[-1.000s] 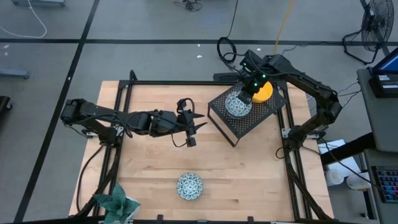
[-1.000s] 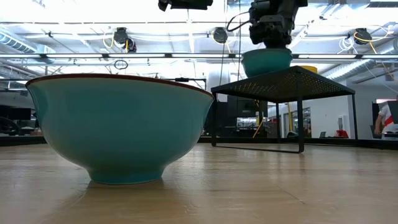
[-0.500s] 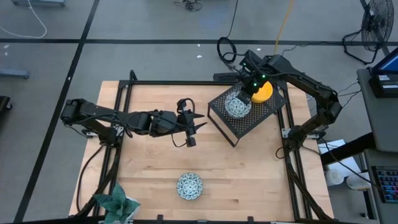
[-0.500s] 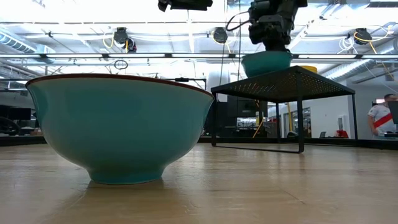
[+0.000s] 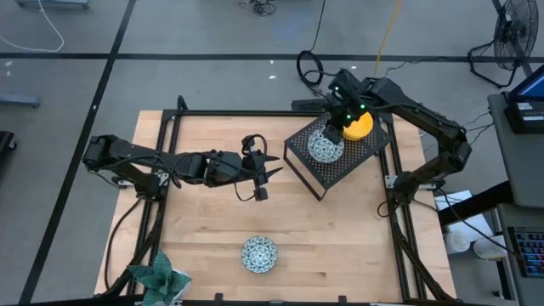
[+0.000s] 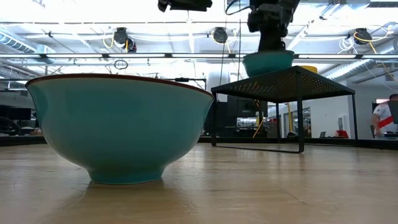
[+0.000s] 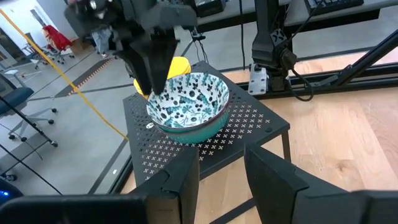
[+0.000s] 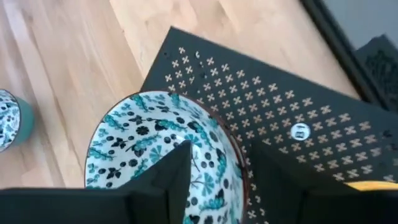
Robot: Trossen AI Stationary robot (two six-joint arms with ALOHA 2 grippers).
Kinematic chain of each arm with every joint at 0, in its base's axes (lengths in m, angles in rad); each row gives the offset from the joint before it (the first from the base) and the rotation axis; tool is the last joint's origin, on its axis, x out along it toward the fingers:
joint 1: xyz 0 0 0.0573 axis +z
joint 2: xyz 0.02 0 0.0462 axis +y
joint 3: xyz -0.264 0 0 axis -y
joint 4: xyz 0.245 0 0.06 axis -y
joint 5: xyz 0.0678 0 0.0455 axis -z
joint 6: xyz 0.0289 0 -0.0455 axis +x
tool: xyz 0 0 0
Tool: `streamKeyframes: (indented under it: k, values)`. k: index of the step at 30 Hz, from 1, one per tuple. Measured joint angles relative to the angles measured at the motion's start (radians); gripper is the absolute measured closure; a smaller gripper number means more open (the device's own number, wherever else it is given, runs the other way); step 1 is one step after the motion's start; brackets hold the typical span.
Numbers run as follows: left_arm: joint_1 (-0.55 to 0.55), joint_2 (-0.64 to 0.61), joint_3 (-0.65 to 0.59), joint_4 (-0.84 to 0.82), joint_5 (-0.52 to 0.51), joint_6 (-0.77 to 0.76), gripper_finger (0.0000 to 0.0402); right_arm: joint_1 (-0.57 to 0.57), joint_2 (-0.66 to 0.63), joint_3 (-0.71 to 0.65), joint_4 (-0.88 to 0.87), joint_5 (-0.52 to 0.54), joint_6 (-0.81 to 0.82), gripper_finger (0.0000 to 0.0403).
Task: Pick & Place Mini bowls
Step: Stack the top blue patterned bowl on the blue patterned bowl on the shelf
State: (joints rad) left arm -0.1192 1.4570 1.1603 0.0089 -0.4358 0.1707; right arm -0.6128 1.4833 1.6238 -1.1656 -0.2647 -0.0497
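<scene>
My right fingers (image 5: 337,129) stand parted astride the far rim of the patterned mini bowl (image 5: 324,144), one inside and one outside, no longer clamping it. The bowl sits on the black perforated stand (image 5: 340,166) beside a yellow bowl (image 5: 360,126). My left fingers (image 5: 270,167) hover slightly apart over the desk (image 5: 340,246), holding nothing. Another patterned bowl (image 5: 258,254) rests near the desk's front edge

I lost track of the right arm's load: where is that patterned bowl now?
In the high view, the patterned bowl sits on the black perforated stand at the table's far right, beside a yellow bowl, with the right gripper over its rim.
</scene>
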Motion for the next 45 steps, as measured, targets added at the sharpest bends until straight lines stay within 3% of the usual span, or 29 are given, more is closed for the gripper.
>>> streamKeyframes:
  k: [11,17,21,26,28,35,45]
  values:
    - [0.000,0.000,0.000,-0.012,0.000,-0.016,0.0270,0.005,-0.139,0.001,0.079,-0.001,-0.017,0.0241]
    - [0.001,0.000,0.000,-0.013,0.000,-0.016,0.0270,0.021,-0.145,0.002,0.032,-0.001,-0.042,0.0246]
    - [0.001,0.000,0.000,-0.013,0.000,-0.017,0.0270,0.043,-0.118,0.001,-0.065,0.027,-0.125,0.0282]
    - [0.001,0.000,0.000,-0.014,0.000,-0.019,0.0270,0.069,-0.098,0.000,-0.067,0.181,-0.161,0.0375]
    - [0.001,0.000,0.000,-0.014,0.000,-0.019,0.0270,0.077,-0.095,0.000,-0.054,0.201,-0.177,0.0394]
    - [0.001,0.000,0.000,-0.015,0.000,-0.019,0.0270,0.103,-0.095,-0.072,-0.007,0.296,-0.186,0.0401]
    - [0.002,0.000,0.000,-0.016,0.000,-0.020,0.0270,0.105,-0.112,-0.119,0.073,0.318,-0.202,0.0402]
